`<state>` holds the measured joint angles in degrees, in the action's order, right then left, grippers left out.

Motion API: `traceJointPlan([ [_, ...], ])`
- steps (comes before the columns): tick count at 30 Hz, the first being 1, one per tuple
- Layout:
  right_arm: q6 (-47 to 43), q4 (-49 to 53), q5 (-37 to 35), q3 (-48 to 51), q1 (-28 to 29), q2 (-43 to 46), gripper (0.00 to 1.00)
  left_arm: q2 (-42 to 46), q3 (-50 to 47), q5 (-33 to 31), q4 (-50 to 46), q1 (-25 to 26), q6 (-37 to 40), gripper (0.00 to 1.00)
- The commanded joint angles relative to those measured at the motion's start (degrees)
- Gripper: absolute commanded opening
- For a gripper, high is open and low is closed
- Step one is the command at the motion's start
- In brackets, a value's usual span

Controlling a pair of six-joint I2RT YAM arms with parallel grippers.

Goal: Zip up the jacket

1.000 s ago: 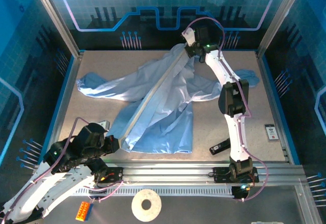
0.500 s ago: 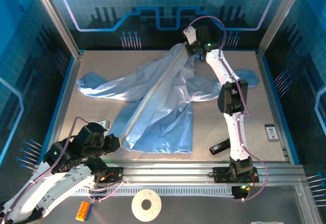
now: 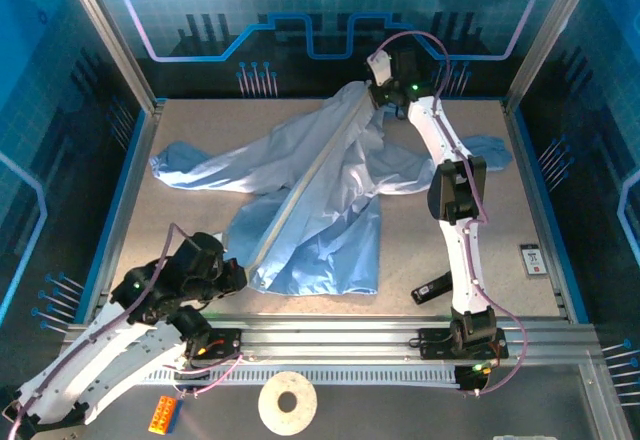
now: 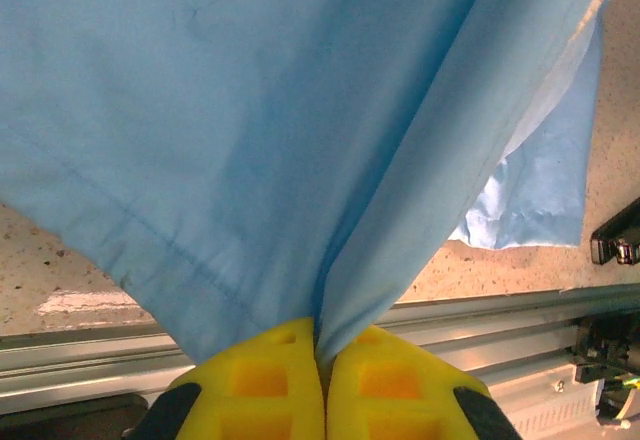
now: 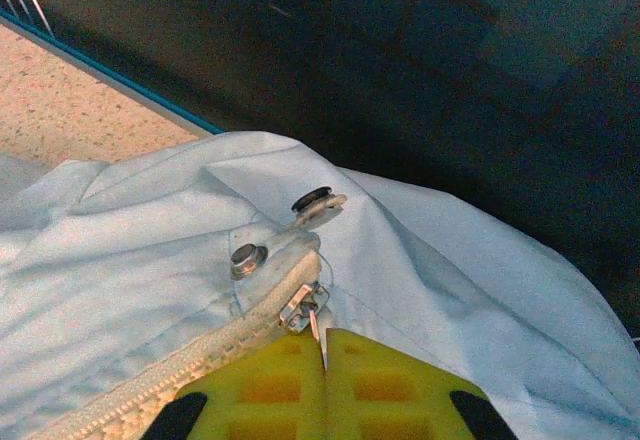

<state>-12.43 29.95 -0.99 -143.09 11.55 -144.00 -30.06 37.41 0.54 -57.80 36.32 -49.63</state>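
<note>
Blue jacket (image 3: 330, 230) lies stretched diagonally, zipper (image 3: 306, 175) running near-left to far-right.

Zipper pull (image 5: 303, 312) partly hidden between pads (image 5: 268, 382) of the right hand (image 5: 324, 345); white tag (image 3: 532, 259) print illegible.

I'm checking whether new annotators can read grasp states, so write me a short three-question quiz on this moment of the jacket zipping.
1. True or false: the left jaws are shut on the jacket at its bottom hem.
2. What do the right jaws pinch? A) the zipper pull B) a sleeve cuff C) the hood
3. Fill in: in the top view, the right jaws hold the zipper's end at the table's ___ edge.
Key: 1 true; 2 A; 3 far.
</note>
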Motion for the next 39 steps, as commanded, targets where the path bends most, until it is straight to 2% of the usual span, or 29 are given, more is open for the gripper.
traceJointPlan([
  [1,1.8,-7.0,-5.2,-4.5,-4.3,-1.8,0.0,-1.7,-1.6,5.3,-2.5,-2.2,-0.6,0.0],
  [8,2.5,-8.6,-6.8,-5.1,-4.7,-2.9,0.0,-5.2,-9.5,6.3,18.3,-2.7,-4.4,0.0],
  [19,5.7,-8.8,-5.3,-7.3,-5.5,-4.3,0.01,-26.2,-6.4,12.9,29.9,-10.2,7.2,0.0],
  [20,6.2,-8.5,-5.2,-7.2,-5.4,-4.1,0.07,-28.0,-5.3,13.4,30.4,-10.5,8.3,0.0],
  [22,6.8,-8.0,-5.6,-6.3,-5.3,-3.2,0.23,-30.8,-3.1,13.6,29.6,-11.0,10.7,0.0],
  [24,6.8,-8.2,-7.2,-4.1,-4.9,-1.4,0.49,-33.0,-1.0,13.2,28.0,-11.4,13.1,0.0],
  [25,6.5,-8.4,-7.7,-2.7,-4.7,-0.5,0.57,-33.7,-0.3,13.1,27.4,-11.6,14.0,0.01],
  [27,5.6,-8.0,-8.6,0.0,-4.2,1.6,0.66,-34.7,1.1,13.0,26.7,-11.8,15.7,0.05],
  [33,6.3,-3.9,-8.5,6.7,-3.4,8.0,0.69,-32.6,1.6,13.6,26.6,-11.8,16.8,0.22],
  [39,1.8,-8.8,-12.9,21.8,-0.3,19.3,0.69,-25.5,3.9,12.1,22.0,-11.8,20.5,0.29],
])
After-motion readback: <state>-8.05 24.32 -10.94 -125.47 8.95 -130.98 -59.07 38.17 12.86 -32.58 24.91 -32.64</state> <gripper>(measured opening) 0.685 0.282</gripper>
